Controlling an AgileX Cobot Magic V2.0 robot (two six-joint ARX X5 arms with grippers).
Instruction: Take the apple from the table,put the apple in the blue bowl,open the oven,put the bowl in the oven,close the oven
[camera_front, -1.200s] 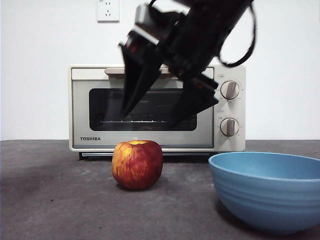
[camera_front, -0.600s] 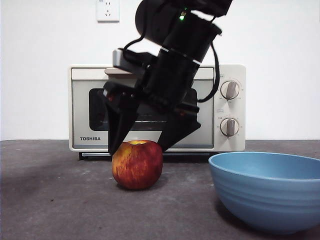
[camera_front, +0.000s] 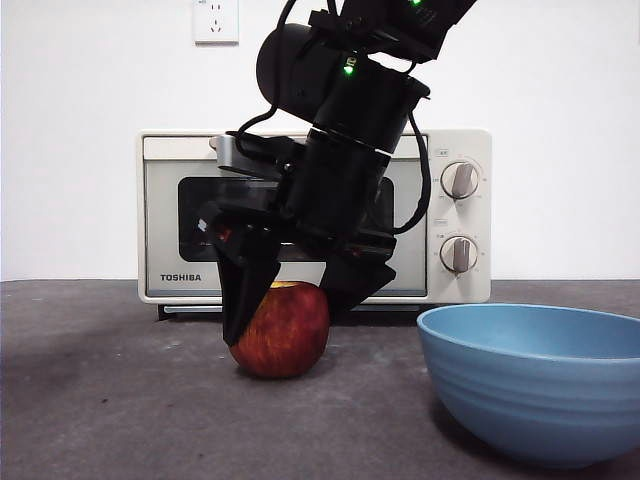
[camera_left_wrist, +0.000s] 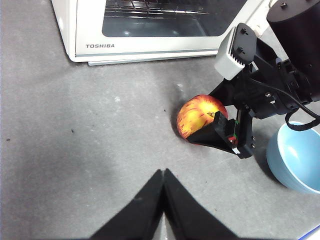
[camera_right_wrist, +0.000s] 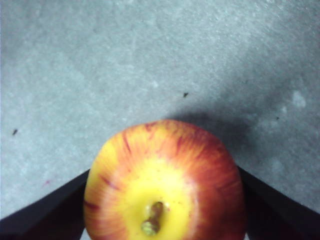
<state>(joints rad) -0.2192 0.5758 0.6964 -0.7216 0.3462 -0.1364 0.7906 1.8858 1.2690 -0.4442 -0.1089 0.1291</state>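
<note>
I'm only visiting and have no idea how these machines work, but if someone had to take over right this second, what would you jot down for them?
Right gripper: down over the apple, a jaw on each side; grip not confirmed, apple on the table.
Left gripper: shut, holding nothing, waiting off to the side above the table.
Blue bowl: on the table beside the apple, with nothing in it.
Toshiba oven: behind the apple, door closed.
Done: the reach to the apple.
Left: lift apple, drop it in the bowl, open oven, put bowl inside, close oven.
</note>
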